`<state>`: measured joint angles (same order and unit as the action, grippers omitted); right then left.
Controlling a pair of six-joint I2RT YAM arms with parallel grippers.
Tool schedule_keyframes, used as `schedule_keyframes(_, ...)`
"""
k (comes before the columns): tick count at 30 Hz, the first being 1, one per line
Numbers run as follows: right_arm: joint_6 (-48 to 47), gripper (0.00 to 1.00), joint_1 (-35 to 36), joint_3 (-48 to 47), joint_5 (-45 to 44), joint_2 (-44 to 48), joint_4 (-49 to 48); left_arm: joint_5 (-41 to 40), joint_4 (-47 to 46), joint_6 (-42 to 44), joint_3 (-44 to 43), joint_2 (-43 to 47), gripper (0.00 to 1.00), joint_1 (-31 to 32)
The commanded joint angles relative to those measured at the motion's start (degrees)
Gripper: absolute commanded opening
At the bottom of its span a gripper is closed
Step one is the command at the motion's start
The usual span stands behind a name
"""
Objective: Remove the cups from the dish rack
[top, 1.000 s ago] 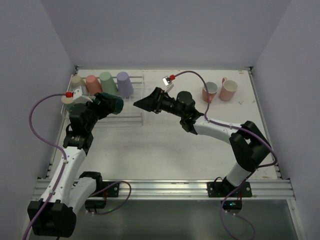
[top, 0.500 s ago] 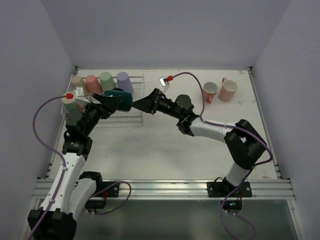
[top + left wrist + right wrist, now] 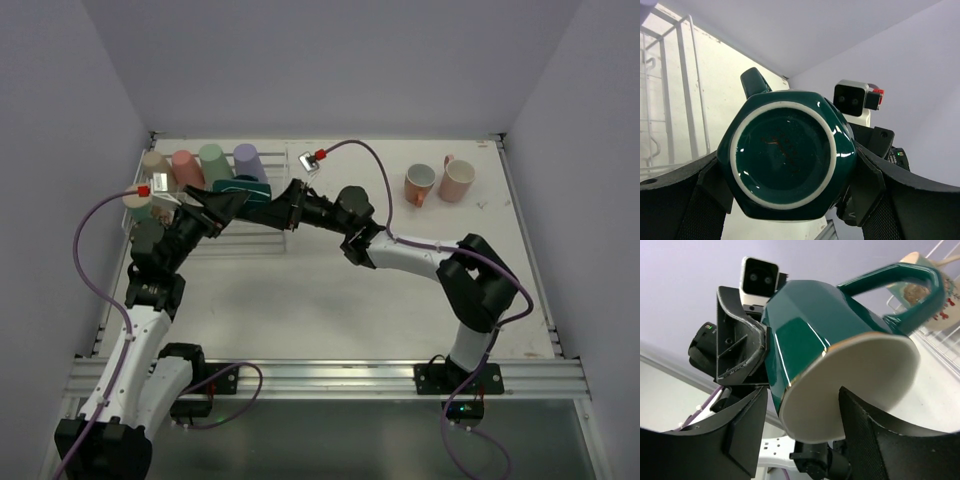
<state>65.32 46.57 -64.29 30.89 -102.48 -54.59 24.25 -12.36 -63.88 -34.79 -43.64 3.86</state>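
Note:
My left gripper [image 3: 228,203] is shut on the dark green mug [image 3: 246,190], holding it sideways by its base above the dish rack [image 3: 268,236]. In the left wrist view the mug's base [image 3: 790,155] fills the space between the left gripper's [image 3: 790,184] fingers. My right gripper [image 3: 277,207] is open at the mug's mouth. In the right wrist view its jaws [image 3: 802,437] straddle the rim of the mug [image 3: 810,335], one finger outside and one across the cream inside. Beige [image 3: 153,163], pink [image 3: 186,168], mint [image 3: 213,163] and lilac [image 3: 248,164] cups stand upside down in the rack.
A cream floral cup [image 3: 137,206] sits at the rack's left end and shows in the right wrist view [image 3: 920,292]. A salmon mug [image 3: 420,184] and a pink mug [image 3: 457,181] stand on the table at the back right. White walls enclose the table.
My left gripper carried the dark green mug up and to the right. My right gripper moved left to meet it and now brackets its rim.

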Motion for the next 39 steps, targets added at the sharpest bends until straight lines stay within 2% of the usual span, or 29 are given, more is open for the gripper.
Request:
schedule_keyframes(1, -1.6, 0.61, 1.0, -3.4, 2.9, -0.4, -1.9, 2.5, -7.9, -4.1, -1.5, 0.7, 0.26, 0.7)
schedule_keyframes(2, -1.7, 0.59, 1.1, -3.6, 2.9, -0.4, -2.0, 2.6, -7.9, -4.7, -1.4, 0.7, 0.26, 0.9)
schedule_keyframes(3, -1.6, 0.52, 1.1, -3.6, 2.9, -0.4, -2.4, 2.6, -8.0, -4.9, -1.3, 0.7, 0.26, 1.1)
schedule_keyframes(6, -1.6, 0.4, 1.1, -3.5, 2.9, -0.4, -3.7, 2.5, -8.2, -5.7, -1.2, 1.0, 0.28, 1.8)
schedule_keyframes(7, -1.7, 0.3, 1.1, -3.4, 2.7, -0.2, -3.9, 2.2, -7.9, -5.9, -1.2, 1.1, 0.3, 1.8)
schedule_keyframes(8, -1.5, 0.25, 1.1, -2.9, 2.7, 0.0, -4.4, 2.0, -7.8, -6.1, -1.2, 1.4, 0.39, 1.9)
schedule_keyframes(9, -1.4, 0.16, 1.1, -2.4, 2.4, 0.2, -5.6, 1.8, -7.6, -6.0, -1.2, 1.4, 0.44, 1.9)
schedule_keyframes(10, -1.3, 0.11, 1.1, -1.4, 2.0, 1.0, -6.1, 1.9, -7.2, -5.9, -1.2, 1.4, 0.5, 1.9)
schedule_keyframes(11, -1.5, 0.07, 1.1, -0.9, 1.6, 1.5, -6.5, 1.9, -7.1, -5.9, -1.2, 1.4, 0.64, 1.9)
schedule_keyframes(13, -2.6, 0.0, 1.1, -0.2, 0.8, 2.5, -6.4, 1.9, -6.8, -5.6, -1.2, 1.5, 0.74, 1.9)
schedule_keyframes(14, -2.8, 0.0, 1.0, 0.6, 0.3, 3.7, -6.3, 1.9, -6.5, -5.5, -1.2, 1.7, 0.83, 1.9)
schedule_keyframes(18, -4.0, 0.0, 0.9, 2.0, -1.0, 6.1, -6.0, 1.7, -5.0, -4.0, -1.9, 2.0, 1.0, 1.9)
schedule_keyframes(23, -4.2, 0.0, -1.1, 5.0, -2.2, 9.7, -6.0, -0.4, 2.2, 4.7, -6.5, 2.9, 1.0, 1.9)
schedule_keyframes(28, -4.3, 0.0, -4.5, 7.1, -1.1, 13.5, -3.9, -6.8, 11.4, 13.8, -11.0, 4.7, 1.0, 2.0)
schedule_keyframes(30, -4.9, 0.0, -5.4, 7.3, -0.5, 14.7, -0.4, -8.8, 14.5, 15.9, -12.1, 5.4, 1.0, 1.9)
schedule_keyframes(37, -10.6, 0.0, -9.5, 6.9, -0.1, 19.6, 11.1, -10.4, 16.9, 20.3, -12.3, 5.9, 1.0, 2.0)
schedule_keyframes(39, -15.2, 0.0, -10.5, 5.4, -0.3, 21.3, 19.7, -10.9, 17.8, 22.0, -12.3, 6.2, 1.0, 1.9)
